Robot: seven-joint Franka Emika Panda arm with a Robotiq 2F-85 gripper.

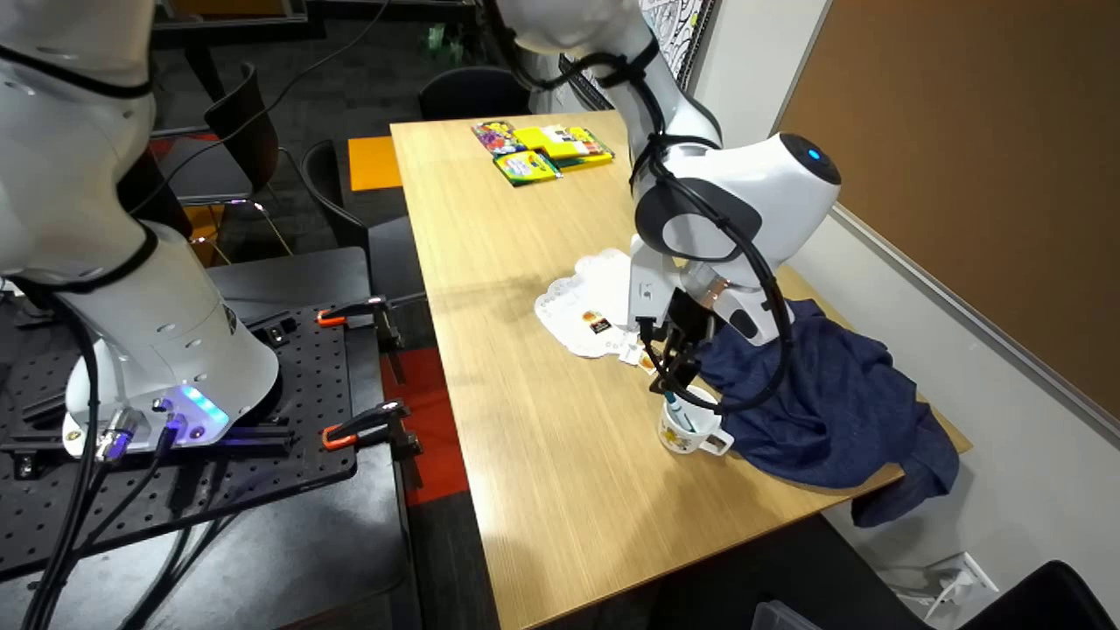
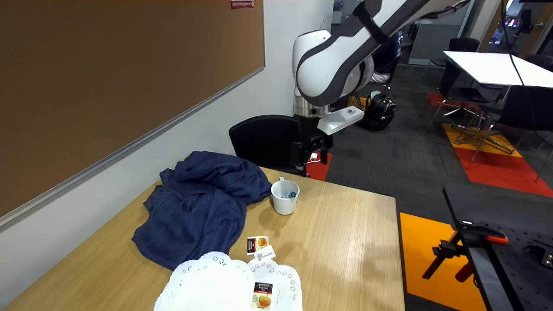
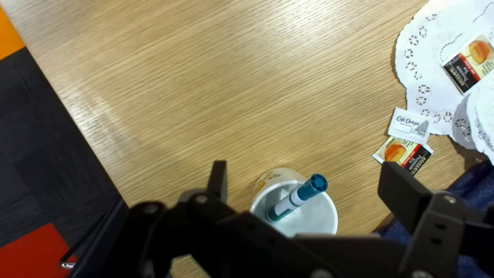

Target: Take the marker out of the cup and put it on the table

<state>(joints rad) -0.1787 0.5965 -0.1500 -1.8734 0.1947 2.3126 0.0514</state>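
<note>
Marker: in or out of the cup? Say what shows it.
In. The wrist view shows the marker tilted, its lower end inside the cup.

One marker, one cup, one cloth; two tea packets, one white sachet

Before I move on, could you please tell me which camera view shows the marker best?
The wrist view: the marker appears large there, leaning in the cup, its whole length in sight. Both exterior views show it much smaller, its lower part hard to make out.
</note>
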